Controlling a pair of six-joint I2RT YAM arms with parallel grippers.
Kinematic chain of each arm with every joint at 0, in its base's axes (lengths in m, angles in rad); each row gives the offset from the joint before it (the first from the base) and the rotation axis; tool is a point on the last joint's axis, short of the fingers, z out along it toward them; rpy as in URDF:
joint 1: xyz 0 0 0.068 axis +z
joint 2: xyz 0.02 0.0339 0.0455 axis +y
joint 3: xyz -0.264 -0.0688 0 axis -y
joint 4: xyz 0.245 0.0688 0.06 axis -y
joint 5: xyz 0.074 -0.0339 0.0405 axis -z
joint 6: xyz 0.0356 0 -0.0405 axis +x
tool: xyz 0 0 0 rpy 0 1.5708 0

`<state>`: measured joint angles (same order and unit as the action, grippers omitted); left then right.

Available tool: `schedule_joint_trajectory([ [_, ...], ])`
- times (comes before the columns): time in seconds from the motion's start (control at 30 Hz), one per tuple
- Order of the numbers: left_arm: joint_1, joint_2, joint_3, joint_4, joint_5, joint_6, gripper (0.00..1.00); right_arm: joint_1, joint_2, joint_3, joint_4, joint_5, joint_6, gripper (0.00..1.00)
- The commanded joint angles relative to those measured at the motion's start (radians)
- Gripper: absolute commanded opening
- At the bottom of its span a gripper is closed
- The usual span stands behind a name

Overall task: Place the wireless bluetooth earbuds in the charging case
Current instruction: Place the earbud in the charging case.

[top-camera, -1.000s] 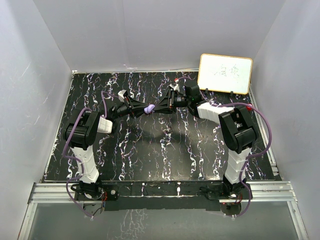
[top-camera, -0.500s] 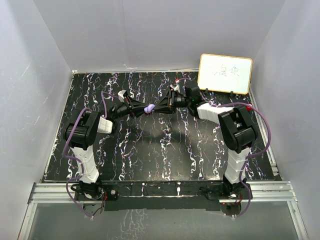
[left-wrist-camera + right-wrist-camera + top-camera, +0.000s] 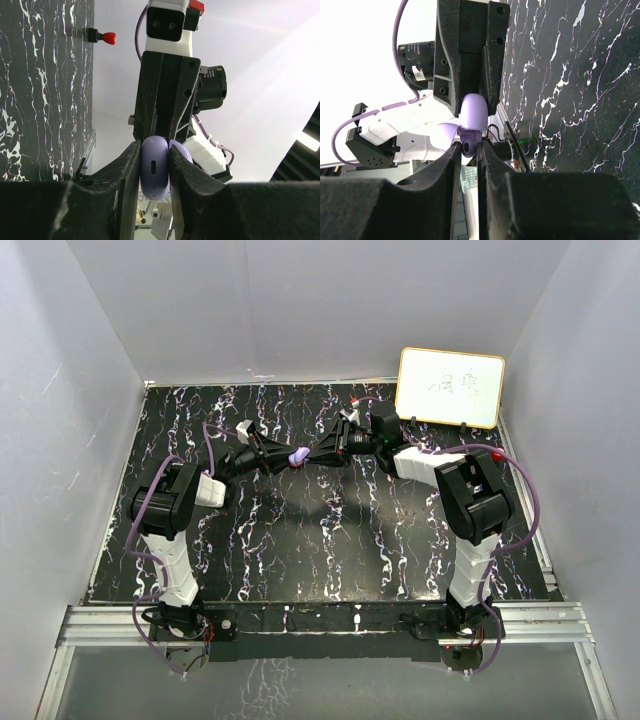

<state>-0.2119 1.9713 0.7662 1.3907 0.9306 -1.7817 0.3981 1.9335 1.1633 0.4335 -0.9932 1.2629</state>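
My left gripper (image 3: 288,456) is shut on a purple round charging case (image 3: 297,454), held on edge above the middle of the table. In the left wrist view the case (image 3: 154,170) sits clamped between the fingers with its lid hinged open behind. My right gripper (image 3: 314,457) meets it tip to tip. In the right wrist view my right gripper (image 3: 469,151) is shut on a small purple earbud (image 3: 470,145), which is pressed against the open case (image 3: 474,112). The red earbud is out of view.
A black marbled table top (image 3: 300,540) lies under both arms. A white board (image 3: 450,387) leans at the back right corner. A small red-tipped black object (image 3: 102,36) stands by the table's edge. Grey walls surround the table.
Both grippers stay joined at the case. The meeting point has not moved.
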Motion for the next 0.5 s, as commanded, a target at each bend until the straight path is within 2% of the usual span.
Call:
schedule_joint_trajectory([
  [0.0,-0.022,-0.008,-0.004,0.093,0.024,-0.005,0.00,0.005,0.007,0.001,0.091,0.013,0.017,0.16],
  [0.47,-0.027,0.003,-0.008,0.118,0.017,-0.021,0.00,0.005,0.011,-0.005,0.090,0.018,0.020,0.18],
])
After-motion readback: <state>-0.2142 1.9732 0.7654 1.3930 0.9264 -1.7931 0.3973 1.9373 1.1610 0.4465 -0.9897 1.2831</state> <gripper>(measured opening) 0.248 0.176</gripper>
